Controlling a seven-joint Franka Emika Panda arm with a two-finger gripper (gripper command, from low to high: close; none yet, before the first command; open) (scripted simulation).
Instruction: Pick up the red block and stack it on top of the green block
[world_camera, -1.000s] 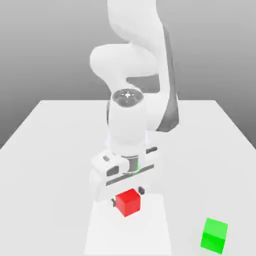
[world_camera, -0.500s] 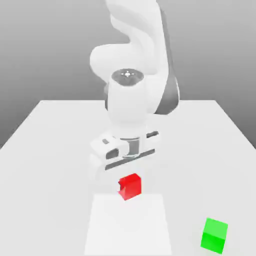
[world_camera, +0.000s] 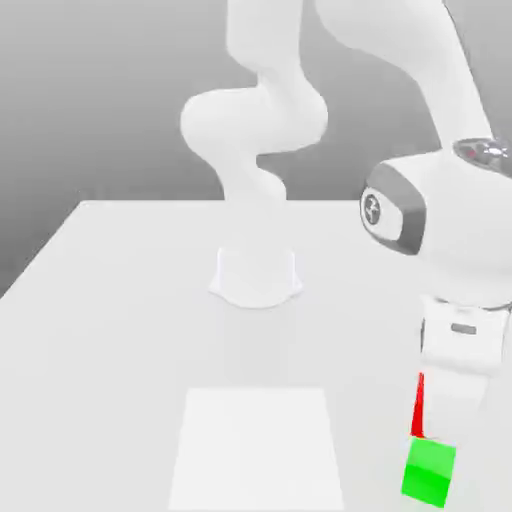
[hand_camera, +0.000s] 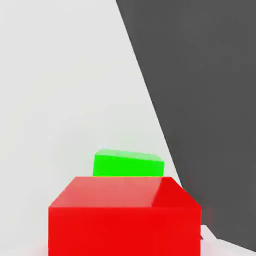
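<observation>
the white table (world_camera: 110, 350) is the biggest thing here, a flat, firm-looking support. over it reaches the white arm (world_camera: 255, 120), bent out towards the exterior view's right. the paler square (world_camera: 256, 450) lies on the tabletop, well apart from both cubes.

the gripper (world_camera: 446, 416) is closed on the red block (world_camera: 418, 408), which is held up close to the green block (world_camera: 429, 470) — in the exterior view a sliver of red shows just beyond the green one's top. i can't tell from here whether the two touch, or how squarely they line up.

the red block looks rigid and probably light, with nothing soft to crush and little that could break. its glossy faces may be a bit slippery, so a steady, even squeeze on two opposite flat sides, around mid-height, seems the right hold; a pinch near an edge could let it twist. the green block looks just as stiff, and likely light enough to skid if nudged — best left ungripped, with the red one lowered level and let go gently.
</observation>
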